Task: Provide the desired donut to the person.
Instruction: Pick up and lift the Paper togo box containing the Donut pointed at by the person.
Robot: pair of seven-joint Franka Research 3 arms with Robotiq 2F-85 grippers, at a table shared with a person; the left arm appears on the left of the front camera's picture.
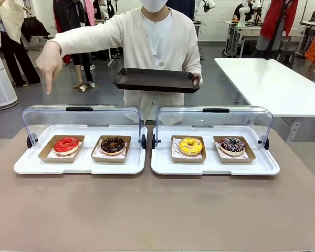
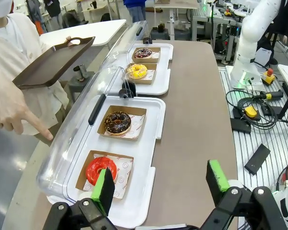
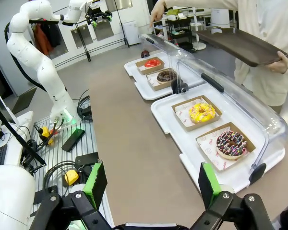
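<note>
**Progress.** The request appears made and the delivery not begun. The person (image 1: 157, 47) stands behind the gap between the two display cases. Their pointing hand (image 1: 50, 63) is held above the left case's outer end, with the finger aimed down at the red donut (image 1: 66, 145). I judge that to be the desired one. The other hand holds a dark serving tray (image 1: 156, 80), bare, above and behind the case's inner end. The clear lid (image 1: 81, 118) stands raised at the case's far side, so the robot's side is open. Nothing in the case is lifted.

**Item location.** The red donut lies in its cardboard tray at the outer end of the left display case. The chocolate donut (image 1: 113, 145) sits beside it toward the inner end.

**End effectors.**
- The left gripper (image 2: 161, 184) is spread wide and empty, back from the case's outer end on the robot's side. The red donut lies well away from its fingers.
- The right gripper (image 3: 152, 184) is likewise spread and empty. It is well apart from the left case, past the right display case (image 3: 163, 112).

**Remaining.** Reach in, grasp, and carry to the serving tray.
</note>
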